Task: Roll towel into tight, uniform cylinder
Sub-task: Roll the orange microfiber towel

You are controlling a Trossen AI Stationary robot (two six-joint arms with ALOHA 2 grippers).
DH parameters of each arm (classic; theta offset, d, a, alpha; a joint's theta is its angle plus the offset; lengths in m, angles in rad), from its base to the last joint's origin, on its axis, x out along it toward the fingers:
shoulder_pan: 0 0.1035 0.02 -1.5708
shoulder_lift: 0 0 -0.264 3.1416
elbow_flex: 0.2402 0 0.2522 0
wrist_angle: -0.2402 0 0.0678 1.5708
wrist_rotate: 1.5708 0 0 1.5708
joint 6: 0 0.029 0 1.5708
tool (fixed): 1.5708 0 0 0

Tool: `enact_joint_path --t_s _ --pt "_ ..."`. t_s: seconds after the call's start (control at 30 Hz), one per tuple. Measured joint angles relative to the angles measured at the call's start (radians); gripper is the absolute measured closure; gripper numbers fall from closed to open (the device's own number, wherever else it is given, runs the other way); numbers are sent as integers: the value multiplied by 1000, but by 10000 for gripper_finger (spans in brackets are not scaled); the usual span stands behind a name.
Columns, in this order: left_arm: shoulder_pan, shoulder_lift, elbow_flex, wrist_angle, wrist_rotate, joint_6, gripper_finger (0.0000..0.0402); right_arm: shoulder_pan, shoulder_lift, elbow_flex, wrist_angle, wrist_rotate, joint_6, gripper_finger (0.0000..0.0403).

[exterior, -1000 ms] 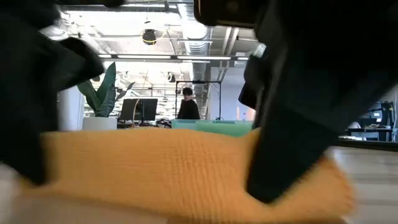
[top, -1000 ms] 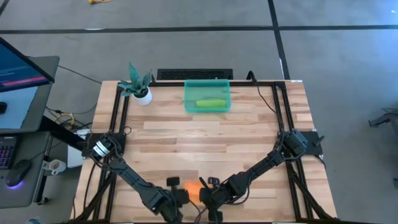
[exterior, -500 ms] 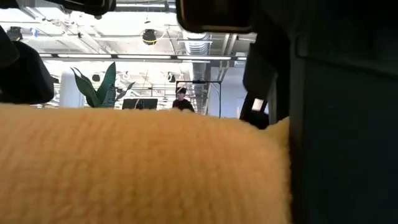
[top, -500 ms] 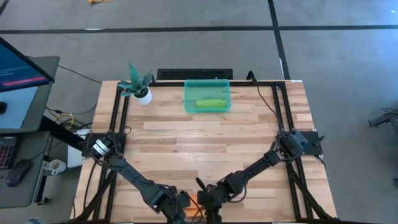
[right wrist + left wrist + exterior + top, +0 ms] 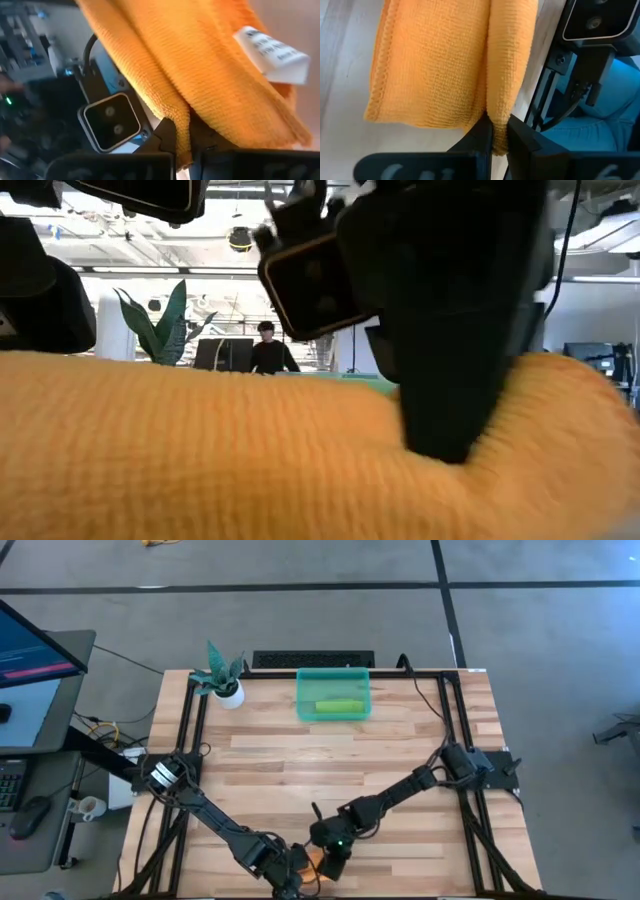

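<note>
High view looks straight down on the bench; low view sits pressed against the towel, which both wrist views share close-up.

You've got an orange towel of knitted cloth, its ribbed weave rough and matt, with a thicker folded edge. A white paper-like label is sewn on it. Your tabletop is pale wooden planks, smooth with a slight sheen. The bin looks like translucent green plastic. The arms' dark housings read as matt plastic.
</note>
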Motion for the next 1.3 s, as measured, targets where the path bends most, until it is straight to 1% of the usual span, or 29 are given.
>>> enact_joint_path --t_s 0.17,0.37,0.47,0.63,0.7,0.8,0.87,0.97,1.03,1.07,1.13,1.23,1.3 --pt "0 -1 0 -1 -10 12 380 -23 2 1 -27 -5 129 370" --pt "-1 -1 0 -10 -51 39 373 -21 0 2 -46 20 159 374" --pt "-1 -2 0 -13 -59 72 354 -20 0 2 -47 26 160 373" --pt "-3 -2 0 -34 -60 116 305 -20 0 2 -53 31 168 371" --pt "-4 -3 0 -71 -46 130 287 -20 -1 1 -67 29 165 374" --pt "-8 -4 0 -114 -17 156 269 -20 -2 0 -80 29 163 374" --pt "-13 -9 0 -136 -38 169 264 -19 -2 1 -85 38 160 370" --pt "-44 -29 -5 -168 -122 191 262 -18 -2 1 -86 46 157 368" --pt "-79 -61 -5 -156 -199 192 262 -17 -2 1 -86 53 151 371" --pt "-102 -77 -3 -146 -253 193 262 -16 -2 1 -87 57 149 373" --pt "-145 -92 -2 -94 -362 223 262 -17 -2 1 -88 58 149 374" --pt "-204 -94 -2 23 -531 326 262 -17 -2 1 -87 59 149 369" --pt "-225 -88 0 112 -611 404 262 -17 -2 1 -85 61 150 366"
